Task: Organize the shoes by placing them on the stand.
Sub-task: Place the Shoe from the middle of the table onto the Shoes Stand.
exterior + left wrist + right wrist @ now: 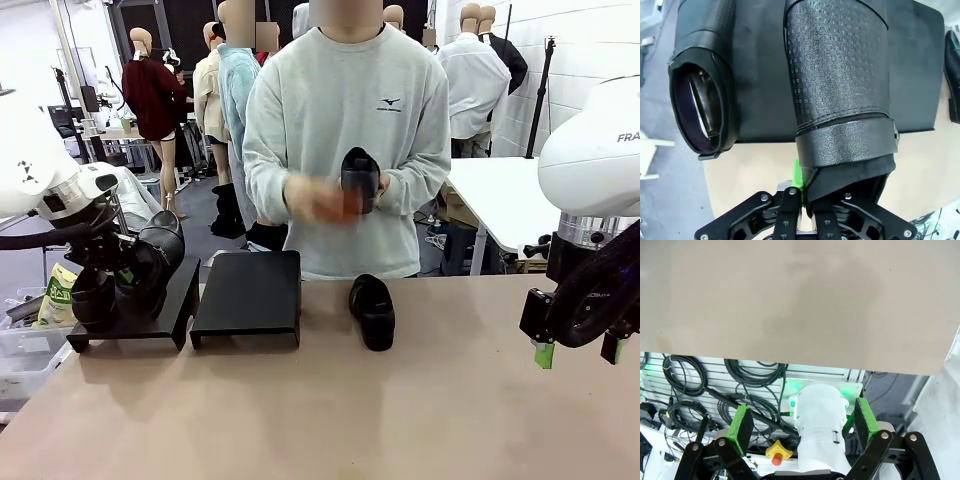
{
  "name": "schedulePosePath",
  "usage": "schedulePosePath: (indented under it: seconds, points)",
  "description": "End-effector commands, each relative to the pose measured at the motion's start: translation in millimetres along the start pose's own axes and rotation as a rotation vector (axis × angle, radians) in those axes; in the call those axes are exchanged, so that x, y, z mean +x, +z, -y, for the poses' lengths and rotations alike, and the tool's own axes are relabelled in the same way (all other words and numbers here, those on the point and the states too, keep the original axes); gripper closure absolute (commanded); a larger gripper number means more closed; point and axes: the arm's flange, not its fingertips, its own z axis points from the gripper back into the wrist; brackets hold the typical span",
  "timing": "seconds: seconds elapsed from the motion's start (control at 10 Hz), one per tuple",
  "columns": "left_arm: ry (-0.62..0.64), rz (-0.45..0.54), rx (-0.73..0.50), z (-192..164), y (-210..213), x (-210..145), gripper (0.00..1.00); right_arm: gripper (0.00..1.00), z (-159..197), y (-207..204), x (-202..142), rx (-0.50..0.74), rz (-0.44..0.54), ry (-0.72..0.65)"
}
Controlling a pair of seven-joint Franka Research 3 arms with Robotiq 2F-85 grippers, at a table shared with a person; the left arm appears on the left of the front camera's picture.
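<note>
Shoe (pixel 840 90) on left stand (pixel 185 298), heel collar pinched in tight-closed left gripper (pixel 801 186); second shoe (pixel 700 100) beside it; third shoe (pixel 373 311) on table (pixel 300 410); fourth shoe (pixel 360 178) in person's hand (pixel 315 200); right gripper (pixel 578 350) spread wide, empty.

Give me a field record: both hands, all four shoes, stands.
left hand: shut on first shoe
first shoe: tilted over left stand
second shoe: on left stand
third shoe: on table, right of right stand
fourth shoe: held up by person
right hand: open, empty, above table
</note>
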Motion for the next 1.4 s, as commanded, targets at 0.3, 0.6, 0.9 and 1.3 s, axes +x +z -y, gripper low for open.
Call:
schedulePosePath:
  seconds: [0.3,0.6,0.9,1.3]
  points:
    - [0.002,0.003,-0.046,-17,-19,28,1.00,0.00,0,1,-1,0.002,-0.007,0.013]
    - [0.021,-0.003,-0.032,-34,-34,41,1.00,0.00,0,1,-1,0.002,-0.007,0.013]
    - [0.017,-0.021,-0.030,-37,-46,43,1.00,0.00,0,1,-1,0.002,-0.007,0.013]
    - [-0.006,0.009,-0.028,-35,-60,42,1.00,0.00,0,1,-1,0.002,-0.007,0.013]
